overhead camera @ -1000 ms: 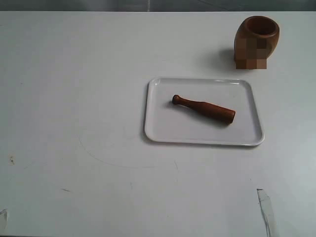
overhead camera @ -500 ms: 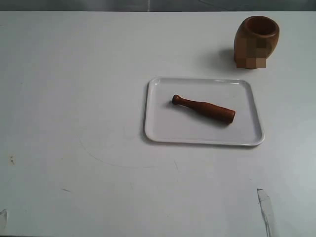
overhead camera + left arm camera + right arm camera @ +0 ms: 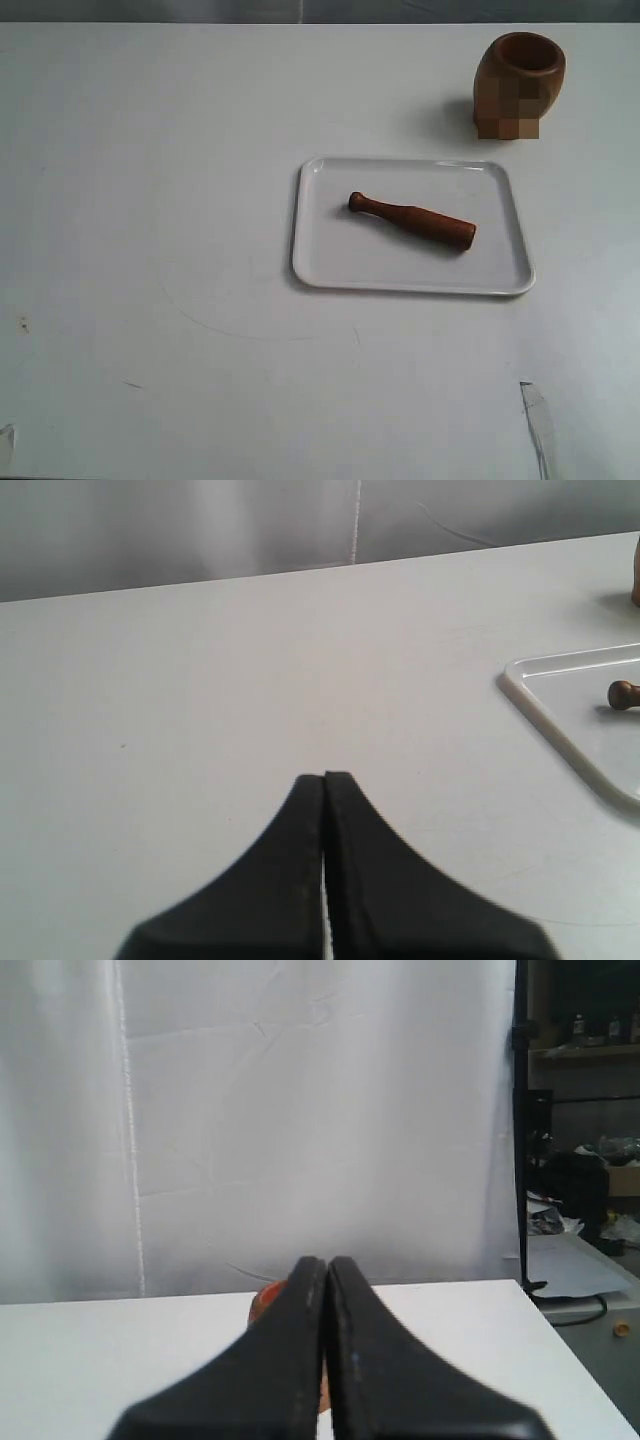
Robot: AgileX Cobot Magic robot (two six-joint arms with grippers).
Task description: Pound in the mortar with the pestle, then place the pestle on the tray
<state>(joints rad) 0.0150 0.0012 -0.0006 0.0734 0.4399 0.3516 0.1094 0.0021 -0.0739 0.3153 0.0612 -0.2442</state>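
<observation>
The dark reddish-brown pestle (image 3: 412, 220) lies flat on the white tray (image 3: 320, 270) near the table's middle, knob end pointing left. The orange-brown mortar (image 3: 520, 75) stands upright at the back right, apart from the tray. Neither arm shows in the exterior view. In the left wrist view my left gripper (image 3: 325, 777) is shut on nothing, well away from the tray's corner (image 3: 560, 695) and the pestle's knob (image 3: 623, 694). My right gripper (image 3: 327, 1261) is shut and empty; a sliver of the mortar (image 3: 265, 1300) peeks from behind its fingers.
A white curtain hangs behind the table's far edge. To the right of the table, the right wrist view shows a black stand (image 3: 521, 1120) and cluttered shelves (image 3: 590, 1050). A small strip of tape (image 3: 538, 425) lies near the front right edge.
</observation>
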